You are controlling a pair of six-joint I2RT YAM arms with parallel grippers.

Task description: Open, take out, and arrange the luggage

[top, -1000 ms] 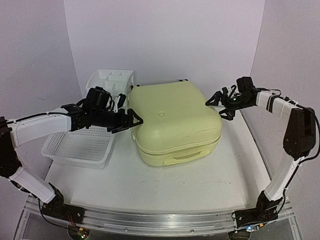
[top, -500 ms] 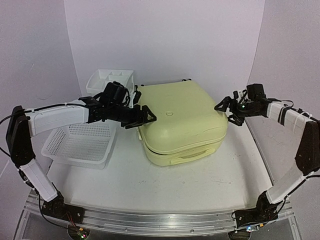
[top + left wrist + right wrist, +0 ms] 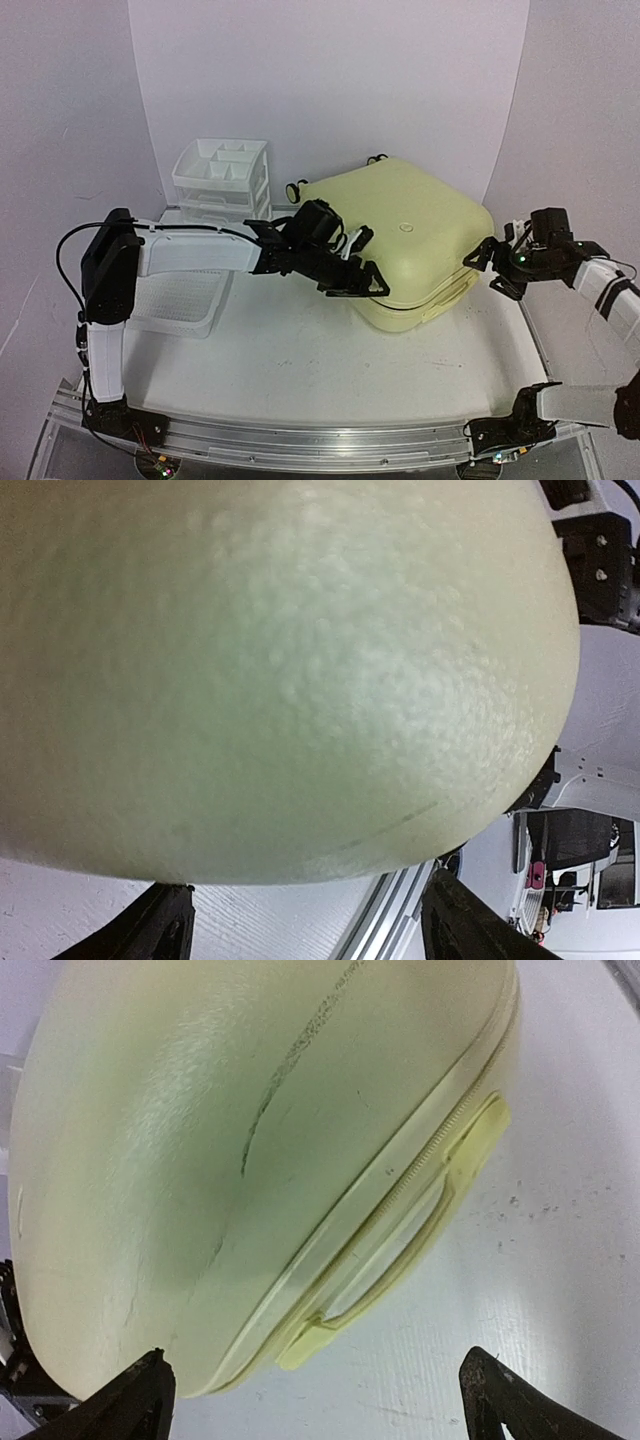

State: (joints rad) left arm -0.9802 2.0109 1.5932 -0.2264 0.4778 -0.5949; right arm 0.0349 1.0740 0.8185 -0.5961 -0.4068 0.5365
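The luggage (image 3: 415, 230), a large pale yellow hard-shell suitcase, lies flat and closed at the right centre of the table, turned at an angle. Two of its wheels (image 3: 297, 190) show at its back left. My left gripper (image 3: 362, 278) is open and sits against the case's near left corner. In the left wrist view the yellow shell (image 3: 280, 660) fills the frame just beyond the fingertips (image 3: 165, 930), with nothing between them. My right gripper (image 3: 495, 265) stands open just off the case's right corner. The right wrist view shows the zip seam and the side handle (image 3: 400, 1250).
A white plastic drawer unit (image 3: 222, 180) stands at the back left. A white mesh basket (image 3: 190, 300) lies at the left, partly behind my left arm. The table's right edge (image 3: 530, 330) runs close below my right gripper.
The luggage has slid right and turned, with my left gripper reaching far right against it. My right gripper has backed off to the right and nearer.
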